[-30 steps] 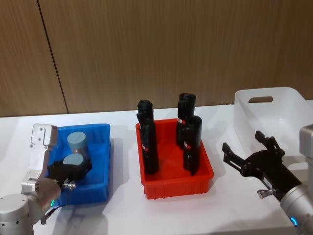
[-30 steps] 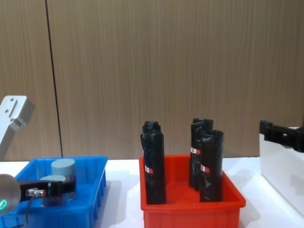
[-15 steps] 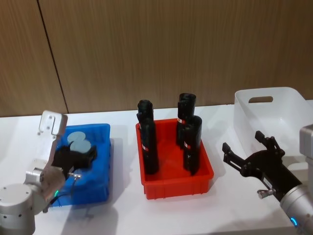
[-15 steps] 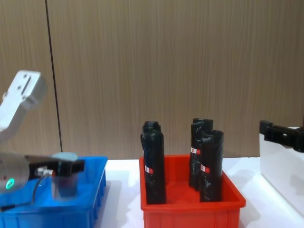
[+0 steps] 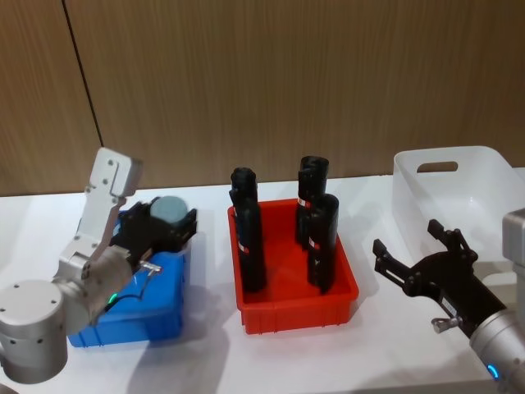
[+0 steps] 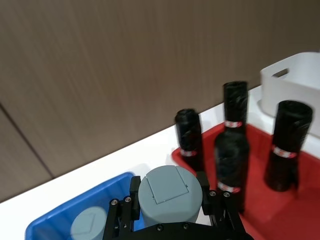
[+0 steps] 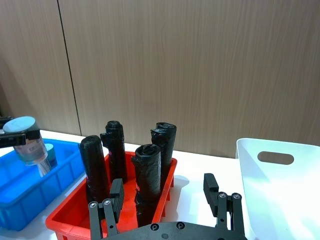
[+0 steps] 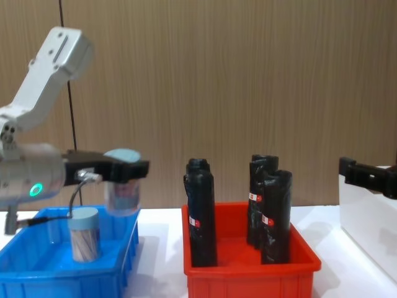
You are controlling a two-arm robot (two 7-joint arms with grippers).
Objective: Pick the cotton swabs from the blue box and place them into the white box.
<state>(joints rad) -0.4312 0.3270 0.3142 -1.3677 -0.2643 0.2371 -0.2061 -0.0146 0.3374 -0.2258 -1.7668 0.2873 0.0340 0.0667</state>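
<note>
My left gripper [image 5: 168, 223] is shut on a cotton swabs jar [image 5: 171, 210], clear with a pale blue-grey lid, and holds it upright in the air above the right end of the blue box [image 5: 156, 318]. From the chest, the held jar [image 8: 123, 189] hangs well above the rim of the blue box [image 8: 62, 274]. A second cotton swabs jar [image 8: 84, 234] stands inside it, also seen from the left wrist [image 6: 88, 225]. The white box [image 5: 459, 190] is at the far right. My right gripper [image 5: 410, 246] hovers open in front of it, holding nothing.
A red bin [image 5: 271, 310] with four tall black wrapped rolls [image 5: 249, 238] stands between the blue box and the white box. The rolls rise well above the bin's rim. A wooden wall closes the back of the white table.
My left gripper has lifted one cotton swabs jar up out of the blue box and carried it to the right. The other jar stays in the box. The right arm has not moved.
</note>
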